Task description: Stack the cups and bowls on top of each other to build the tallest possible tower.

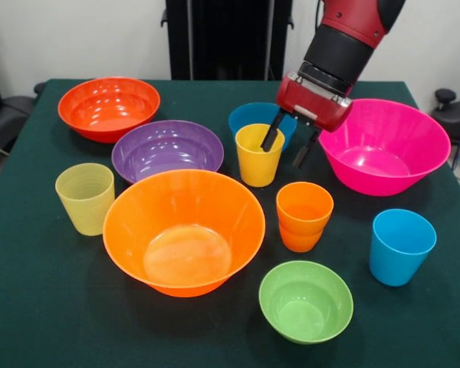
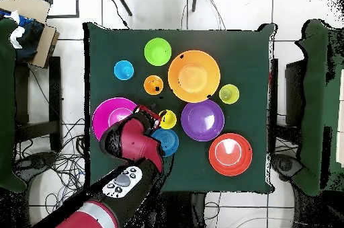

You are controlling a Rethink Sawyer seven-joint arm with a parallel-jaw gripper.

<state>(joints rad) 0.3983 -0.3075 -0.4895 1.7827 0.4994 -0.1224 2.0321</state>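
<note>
My gripper [image 1: 283,156] [image 2: 154,114] is open and astride the right wall of the yellow cup [image 1: 254,162] [image 2: 168,120]: one finger reaches inside it, the other hangs outside. Nothing is stacked. Behind that cup stands the small blue bowl [image 1: 249,116] [image 2: 168,144], and the hot pink bowl [image 1: 383,146] [image 2: 109,116] sits to its right. The large orange bowl [image 1: 184,230] [image 2: 193,76], purple bowl [image 1: 167,149] [image 2: 202,120], red-orange bowl [image 1: 109,107] [image 2: 230,153], lime green bowl [image 1: 306,300] [image 2: 157,51], orange cup [image 1: 303,216] [image 2: 154,85], sky blue cup [image 1: 401,245] [image 2: 123,70] and pale ribbed cup [image 1: 85,198] [image 2: 229,93] each stand alone.
Everything rests on a dark green tablecloth [image 1: 31,307] [image 2: 255,50]. Other green-covered tables stand at both sides of the table in the overhead view.
</note>
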